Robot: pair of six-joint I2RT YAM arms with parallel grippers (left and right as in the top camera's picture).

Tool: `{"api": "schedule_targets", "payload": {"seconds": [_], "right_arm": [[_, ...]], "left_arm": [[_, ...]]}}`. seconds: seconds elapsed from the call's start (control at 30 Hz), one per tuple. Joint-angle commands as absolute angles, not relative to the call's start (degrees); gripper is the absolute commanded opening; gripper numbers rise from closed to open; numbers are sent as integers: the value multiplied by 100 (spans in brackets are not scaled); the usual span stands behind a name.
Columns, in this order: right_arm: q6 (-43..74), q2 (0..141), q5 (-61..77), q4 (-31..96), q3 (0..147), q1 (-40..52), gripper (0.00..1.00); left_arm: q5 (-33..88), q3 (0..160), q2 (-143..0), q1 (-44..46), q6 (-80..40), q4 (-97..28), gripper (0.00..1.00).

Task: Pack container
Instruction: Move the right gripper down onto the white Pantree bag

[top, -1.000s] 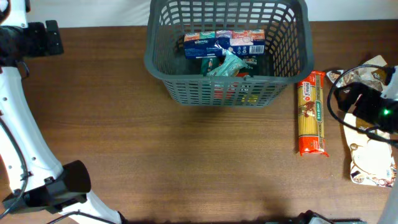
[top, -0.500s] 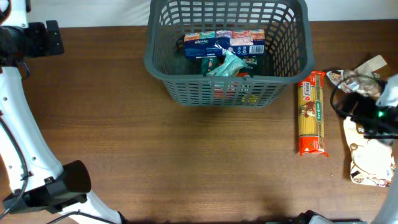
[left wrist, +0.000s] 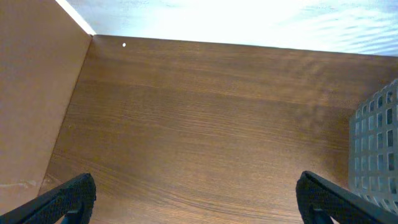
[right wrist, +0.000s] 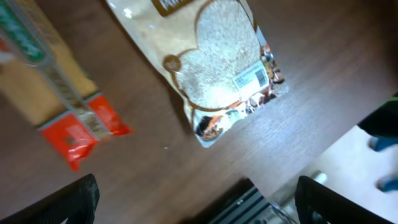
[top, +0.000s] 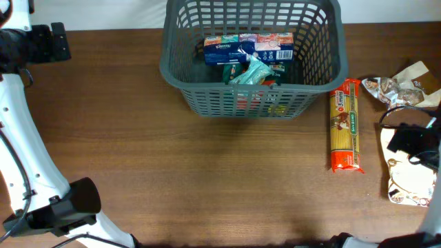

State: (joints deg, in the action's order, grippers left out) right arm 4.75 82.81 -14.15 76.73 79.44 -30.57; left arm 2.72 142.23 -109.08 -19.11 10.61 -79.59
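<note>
The container [top: 249, 103], a dark grey lattice basket, is set at the far middle of the wooden table [top: 207, 172]. Inside it, Kleenex tissue packs [top: 238, 48] are seen along the far wall, with a teal packet [top: 249, 71] just in front of them. More packets behind the near wall are too hidden to be named.

Just right of the container, a spaghetti packet [top: 346, 124] with red ends is laid flat, lengthwise toward the near edge. Further right of the container, a crinkled snack bag [top: 398, 87] is seen, and nearer the front edge a pale grain bag [top: 411, 180] (brown print, barcode sticker).

The right gripper [top: 412, 141] is held above the grain bag, well right of the container. In the right wrist view its fingers are seen spread wide, with nothing between them. The grain bag [right wrist: 217, 74] and the red end of the spaghetti packet [right wrist: 87, 130] are seen below.

The left gripper [left wrist: 199, 202] is located left of the container, over bare table. Its fingers are spread wide and nothing is held. The container's lattice wall [left wrist: 376, 143] is caught at the right edge of the left wrist view.
</note>
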Motion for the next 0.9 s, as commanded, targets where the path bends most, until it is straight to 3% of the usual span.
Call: {"api": "schedule_targets", "payload": {"seconds": [0.0, 0.23, 0.53, 0.87], "right_arm": [[473, 8530, -1737, 7502, 7550, -3079, 99], [-43, 9279, -1726, 6934, 7157, -3079, 100], [-161, 10481, -2408, 6718, 7157, -3074, 92], [-152, 10888, -2768, 6136, 7157, -3074, 91]], "left_arm": [[252, 14221, -10927, -1944, 989, -7964, 99], [252, 14221, -10927, -1944, 989, -7964, 99], [252, 14221, -10927, -1944, 987, -7964, 99], [252, 14221, -10927, -1944, 989, -7964, 99]]}}
